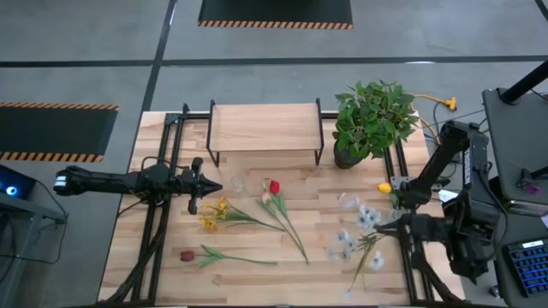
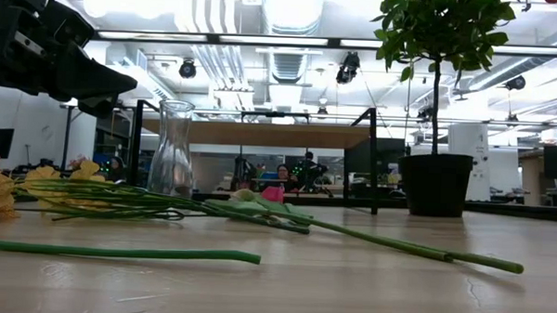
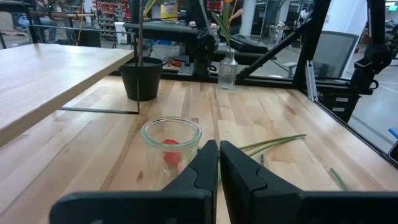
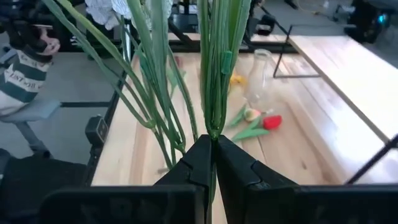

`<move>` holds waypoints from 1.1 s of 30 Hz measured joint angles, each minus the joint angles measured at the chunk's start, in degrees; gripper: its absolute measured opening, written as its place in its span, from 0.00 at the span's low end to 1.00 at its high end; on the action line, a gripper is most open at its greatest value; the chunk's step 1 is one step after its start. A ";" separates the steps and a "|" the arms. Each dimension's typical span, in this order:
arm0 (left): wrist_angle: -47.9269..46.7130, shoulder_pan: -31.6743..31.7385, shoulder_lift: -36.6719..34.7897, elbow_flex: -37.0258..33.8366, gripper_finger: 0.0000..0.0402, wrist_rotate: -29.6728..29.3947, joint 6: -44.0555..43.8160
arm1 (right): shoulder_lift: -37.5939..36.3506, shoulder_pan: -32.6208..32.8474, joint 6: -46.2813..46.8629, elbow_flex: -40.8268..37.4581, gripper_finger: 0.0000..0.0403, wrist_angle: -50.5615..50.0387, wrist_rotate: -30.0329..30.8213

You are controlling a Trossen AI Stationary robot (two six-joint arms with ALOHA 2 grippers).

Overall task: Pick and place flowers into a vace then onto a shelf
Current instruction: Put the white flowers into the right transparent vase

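My right gripper (image 1: 379, 227) hangs above the table's right side, shut on a spray of pale white flowers (image 1: 360, 224) with green stems (image 4: 155, 74). My left gripper (image 1: 219, 185) is shut, level, just left of the clear glass vase (image 1: 238, 183), whose base is on the table. Yellow flowers (image 1: 218, 214), a red flower (image 1: 274, 186) with a pink one, and a dark maroon flower (image 1: 187, 255) lie flat on the table. The shelf (image 1: 264, 127) stands on its black legs at the far edge. A second glass vase (image 3: 228, 68) with an orange flower stands at the right. My right gripper pinches the bunched green stems (image 4: 212, 127) of the white spray between its two fingers. The fingers come from the table's right, slanting a little down, and lie across the stems. The stems fan out beyond the fingertips to the white heads (image 4: 112, 9). The lower ends are hidden.
A bushy potted plant (image 1: 370, 120) stands at the far right, beside the shelf. Black frame rails (image 1: 163, 214) run along the table's left and right sides. Bare wood lies between the red flower's stem and the white spray.
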 joint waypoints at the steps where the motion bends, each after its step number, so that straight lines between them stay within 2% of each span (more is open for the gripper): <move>1: 0.00 0.02 0.00 0.00 0.00 0.00 0.00 | 0.00 0.51 1.51 0.00 0.03 -1.24 0.18; 9: 0.00 0.00 0.00 0.00 0.00 0.00 0.00 | 0.09 1.58 2.43 0.00 0.02 -8.34 0.19; 16: 0.00 0.02 0.00 0.00 0.00 0.00 0.00 | 0.11 1.69 2.71 -0.02 0.02 -14.13 -4.11; 23: 0.00 0.02 0.00 0.00 0.00 -0.02 0.00 | 0.11 1.71 9.71 -0.38 0.02 -20.62 -6.29; 33: 0.00 0.01 0.00 0.00 0.00 -0.01 0.00 | 0.11 1.71 11.89 -2.51 0.02 -21.45 -4.80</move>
